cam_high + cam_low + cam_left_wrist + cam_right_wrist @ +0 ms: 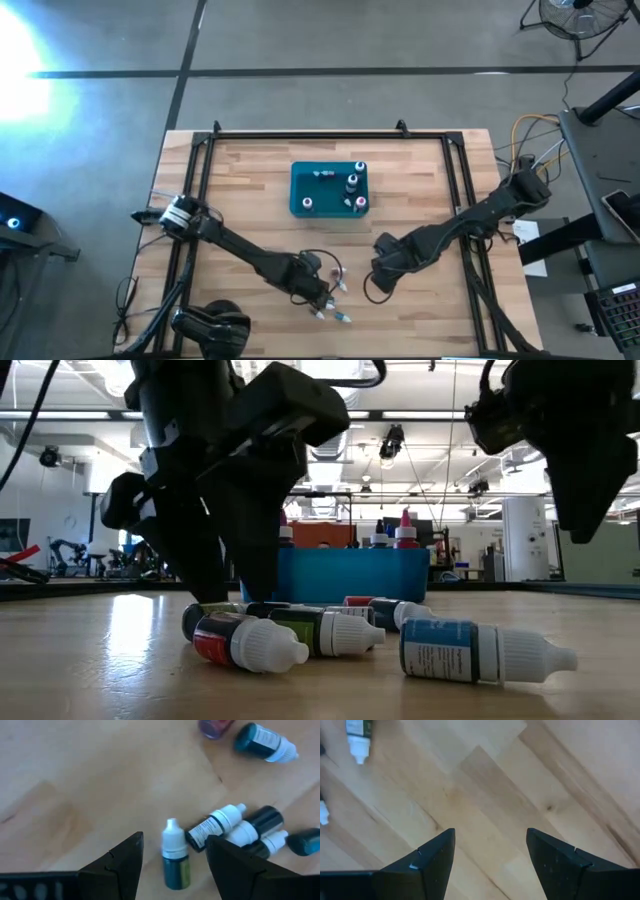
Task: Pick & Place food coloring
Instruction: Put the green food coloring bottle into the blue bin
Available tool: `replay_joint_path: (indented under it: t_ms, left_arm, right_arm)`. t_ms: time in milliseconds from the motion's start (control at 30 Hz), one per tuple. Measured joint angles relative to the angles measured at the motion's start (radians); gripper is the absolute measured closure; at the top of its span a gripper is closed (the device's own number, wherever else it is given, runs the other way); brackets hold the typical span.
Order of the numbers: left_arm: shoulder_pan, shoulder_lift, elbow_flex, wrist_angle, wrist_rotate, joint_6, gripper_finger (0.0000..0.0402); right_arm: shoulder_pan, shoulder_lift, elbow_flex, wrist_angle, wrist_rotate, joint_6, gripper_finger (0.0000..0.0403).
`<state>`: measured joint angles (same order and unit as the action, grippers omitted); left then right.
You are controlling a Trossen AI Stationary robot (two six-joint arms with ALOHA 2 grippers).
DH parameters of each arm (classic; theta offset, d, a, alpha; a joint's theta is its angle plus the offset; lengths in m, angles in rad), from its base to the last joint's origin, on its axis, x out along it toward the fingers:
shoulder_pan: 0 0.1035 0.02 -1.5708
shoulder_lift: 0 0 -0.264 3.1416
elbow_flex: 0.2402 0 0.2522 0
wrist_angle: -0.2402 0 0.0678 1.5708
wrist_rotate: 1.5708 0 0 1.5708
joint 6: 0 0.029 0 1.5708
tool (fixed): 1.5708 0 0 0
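Observation:
Several small food coloring bottles lie on their sides in a loose cluster on the wood near the table's near edge. The low view shows a red one, a dark green one and a blue one. My left gripper is open, low over the cluster, with its fingers on either side of a lying green bottle with a white cap; no contact shows. My right gripper is open above bare wood, just right of the cluster. A few more bottles stand upright in the teal bin.
The teal bin sits mid-table, beyond the cluster. A teal-blue bottle and a red one lie apart from the others. Black frame rails run along the table's far and side edges. Bare wood lies left of the bin.

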<state>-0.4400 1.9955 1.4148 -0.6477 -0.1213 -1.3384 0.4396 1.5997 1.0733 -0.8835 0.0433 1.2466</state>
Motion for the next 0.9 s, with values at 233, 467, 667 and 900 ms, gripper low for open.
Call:
replay_joint_path:
  t_ms: [233,467,667,900]
  left_arm:
    - [0.000,0.040,0.014,0.006,0.024,0.005,0.0222]
    - [0.002,0.040,0.008,-0.010,0.007,0.031,0.0288]
    - [0.016,0.041,0.007,-0.012,0.006,0.057,0.0311]
    - [0.022,0.028,0.011,0.000,-0.085,0.101,0.0315]
  right_arm:
    - [0.017,-0.001,0.000,0.003,0.028,0.011,0.0165]
    - [0.019,-0.001,0.000,0.004,0.039,0.018,0.0165]
    - [0.020,-0.001,0.000,0.004,0.038,0.019,0.0165]
    - [0.021,-0.002,0.000,0.004,0.063,0.025,0.0166]
